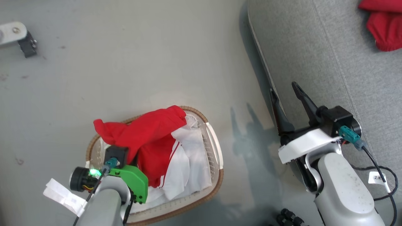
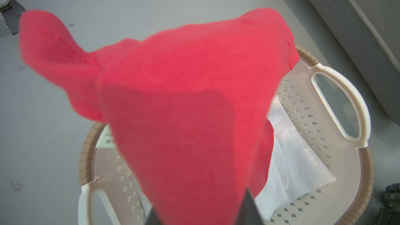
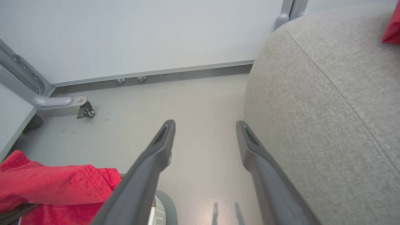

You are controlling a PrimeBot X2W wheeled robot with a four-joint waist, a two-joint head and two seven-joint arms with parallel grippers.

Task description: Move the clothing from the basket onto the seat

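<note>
A bright red piece of clothing (image 1: 147, 131) rises out of the white basket (image 1: 216, 185), draped over my left gripper (image 2: 201, 131). That gripper is shut on the cloth, which covers its fingertips; only the finger bases (image 2: 250, 209) show. More red fabric with white trim (image 1: 157, 166) lies in the basket beside a white sheet (image 1: 188, 163). My right gripper (image 1: 282, 88) hangs open and empty at the left edge of the grey couch seat (image 1: 314, 62). Another red garment (image 1: 384, 25) lies on the seat at the far right.
The basket (image 2: 368, 175) stands on the grey floor just left of the couch (image 3: 328, 109). A metal leg with a caster (image 3: 84, 109) stands by the white wall. A black cable (image 1: 383, 179) hangs from my right arm. Small dark objects (image 1: 289, 216) lie on the floor.
</note>
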